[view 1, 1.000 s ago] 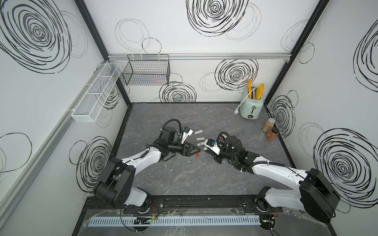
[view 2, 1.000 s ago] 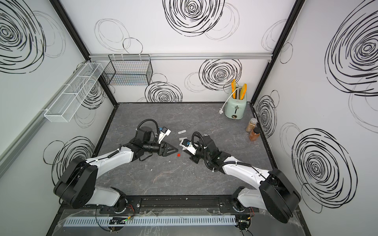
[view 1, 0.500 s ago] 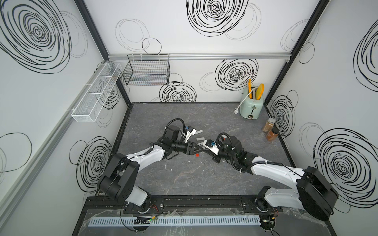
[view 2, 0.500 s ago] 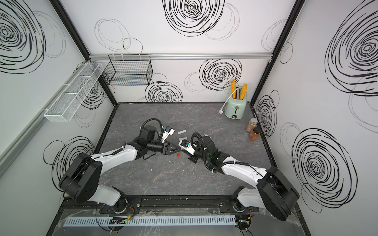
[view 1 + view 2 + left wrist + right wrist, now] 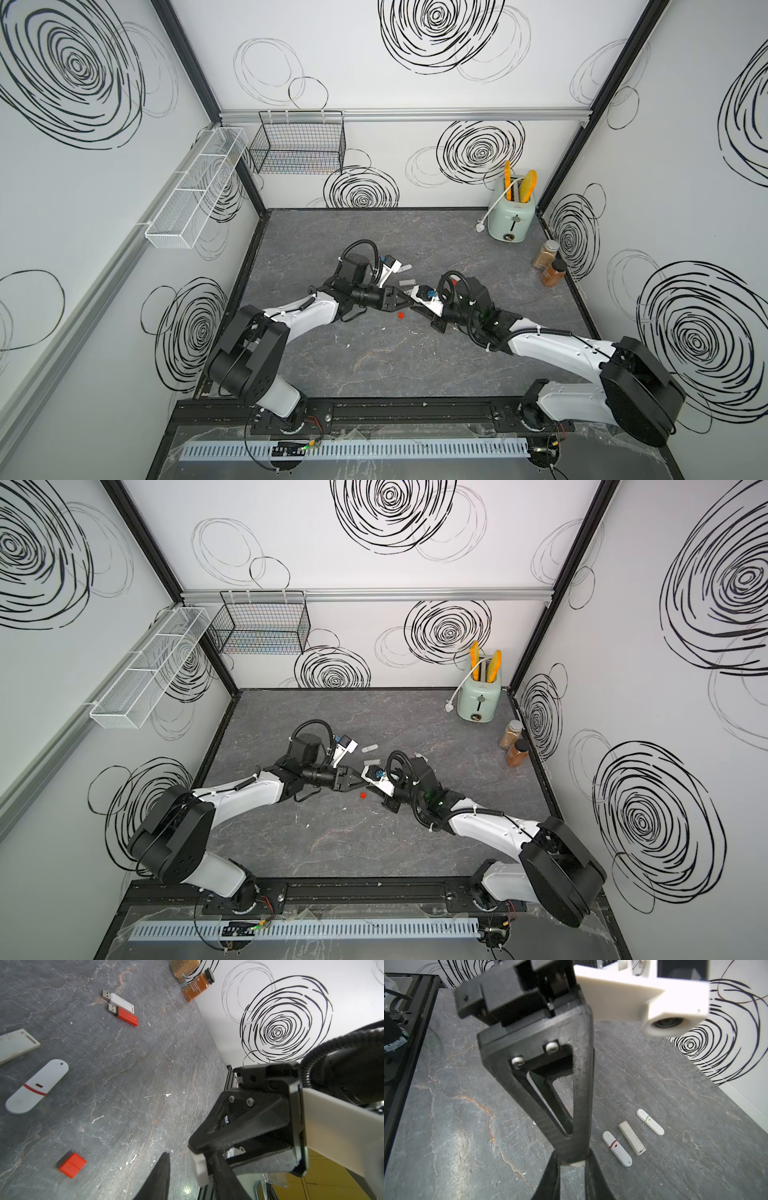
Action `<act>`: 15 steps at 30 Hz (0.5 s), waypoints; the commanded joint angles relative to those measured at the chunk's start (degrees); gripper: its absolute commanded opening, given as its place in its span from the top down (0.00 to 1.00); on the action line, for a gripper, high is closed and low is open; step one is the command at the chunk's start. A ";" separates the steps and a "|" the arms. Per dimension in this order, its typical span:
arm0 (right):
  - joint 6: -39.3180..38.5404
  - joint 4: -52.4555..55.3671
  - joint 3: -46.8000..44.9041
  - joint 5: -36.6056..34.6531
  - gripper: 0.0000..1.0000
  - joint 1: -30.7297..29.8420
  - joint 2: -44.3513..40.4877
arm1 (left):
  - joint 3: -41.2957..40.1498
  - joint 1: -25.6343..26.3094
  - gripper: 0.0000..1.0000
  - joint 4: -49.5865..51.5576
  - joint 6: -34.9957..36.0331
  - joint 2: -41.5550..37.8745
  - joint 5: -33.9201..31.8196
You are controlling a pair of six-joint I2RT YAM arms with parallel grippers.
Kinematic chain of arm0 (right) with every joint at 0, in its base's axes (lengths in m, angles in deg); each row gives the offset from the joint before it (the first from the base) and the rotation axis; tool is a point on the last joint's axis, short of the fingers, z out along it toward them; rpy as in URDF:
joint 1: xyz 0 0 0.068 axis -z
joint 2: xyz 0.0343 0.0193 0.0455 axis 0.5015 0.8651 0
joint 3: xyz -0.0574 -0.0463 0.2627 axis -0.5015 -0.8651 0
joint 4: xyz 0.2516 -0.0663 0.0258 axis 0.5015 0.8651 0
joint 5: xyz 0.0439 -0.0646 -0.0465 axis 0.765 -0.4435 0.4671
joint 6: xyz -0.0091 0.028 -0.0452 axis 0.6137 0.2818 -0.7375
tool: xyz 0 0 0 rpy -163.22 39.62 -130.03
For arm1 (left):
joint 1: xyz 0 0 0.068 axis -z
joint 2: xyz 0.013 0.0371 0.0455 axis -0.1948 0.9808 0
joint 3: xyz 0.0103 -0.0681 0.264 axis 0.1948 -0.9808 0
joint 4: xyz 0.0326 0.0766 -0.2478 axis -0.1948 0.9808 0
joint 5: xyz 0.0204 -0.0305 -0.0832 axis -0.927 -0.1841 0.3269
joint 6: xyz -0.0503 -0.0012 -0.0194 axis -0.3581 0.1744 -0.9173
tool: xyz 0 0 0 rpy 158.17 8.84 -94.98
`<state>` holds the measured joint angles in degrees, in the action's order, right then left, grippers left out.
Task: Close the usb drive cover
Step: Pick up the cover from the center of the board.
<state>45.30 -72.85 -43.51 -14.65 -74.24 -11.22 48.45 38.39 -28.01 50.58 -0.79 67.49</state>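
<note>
Swirl-marked white walls are being shown around a grey marbled desk [image 5: 374, 365], above the middle of which two robot arms are being held tip to tip. A small white usb piece [image 5: 199, 1167] is being pinched firmly in the right hand [image 5: 574, 1161]; whether it is the drive or its cover cannot be told. The left hand [image 5: 190, 1159] is being shown narrow but not closed, with its fingers [image 5: 162, 1169] set either side of that piece: one is touching it, while the other is standing just apart. A loose red cover [image 5: 72, 1165] is lying on the desk just beside the meeting point. Farther off, a red uncapped drive [image 5: 124, 1015] and a white uncapped drive [image 5: 119, 1000] are lying side by side. Two spice jars [image 5: 550, 270] are standing by the right wall, and a mint toaster [image 5: 512, 216] is standing at the back wall.
</note>
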 commanded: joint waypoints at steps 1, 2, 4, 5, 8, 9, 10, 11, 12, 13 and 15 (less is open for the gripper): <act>-0.80 -1.37 -0.32 1.06 0.87 -0.49 0.48 | 1.69 0.45 0.68 -1.52 -0.23 0.50 0.50; -1.05 -1.25 -0.52 0.82 0.87 -0.50 0.41 | 1.93 0.31 0.70 -0.93 0.01 0.44 0.16; -1.27 -1.26 -0.59 0.89 0.87 -0.51 0.35 | 1.90 0.26 0.74 -0.75 0.15 0.32 -0.27; -1.17 -1.32 -0.35 1.18 0.87 -0.60 0.42 | 1.79 0.26 0.77 -0.92 0.19 0.33 -0.46; -1.17 -1.29 -0.39 0.67 0.87 -0.60 0.39 | 2.03 0.27 0.85 -0.29 0.49 0.51 -0.49; -1.17 -1.19 -0.53 0.32 0.87 -0.60 0.44 | 2.05 0.26 0.88 0.00 0.58 0.34 -0.57; -1.17 -1.14 -0.56 0.26 0.87 -0.64 0.40 | 1.90 0.26 0.90 0.03 0.67 0.09 -0.80; -1.12 -1.14 -0.43 0.52 0.86 -0.63 0.35 | 1.64 0.26 0.93 -0.20 0.71 -0.15 -1.07; -0.94 -1.24 -0.33 0.53 0.86 -0.60 0.35 | 1.44 0.26 0.95 -0.30 0.70 -0.27 -1.16; -0.63 -1.22 -0.24 0.51 0.84 -0.60 0.38 | 1.43 0.19 1.00 -0.19 0.93 -0.29 -1.20; -0.09 -0.36 -0.14 -0.04 0.79 -0.29 0.31 | 1.52 -0.25 1.00 0.59 1.30 -0.70 -1.44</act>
<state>44.93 -72.69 -43.58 -15.46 -74.42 -10.87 49.08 38.54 -26.72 50.38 -0.81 66.77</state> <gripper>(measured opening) 0.207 0.106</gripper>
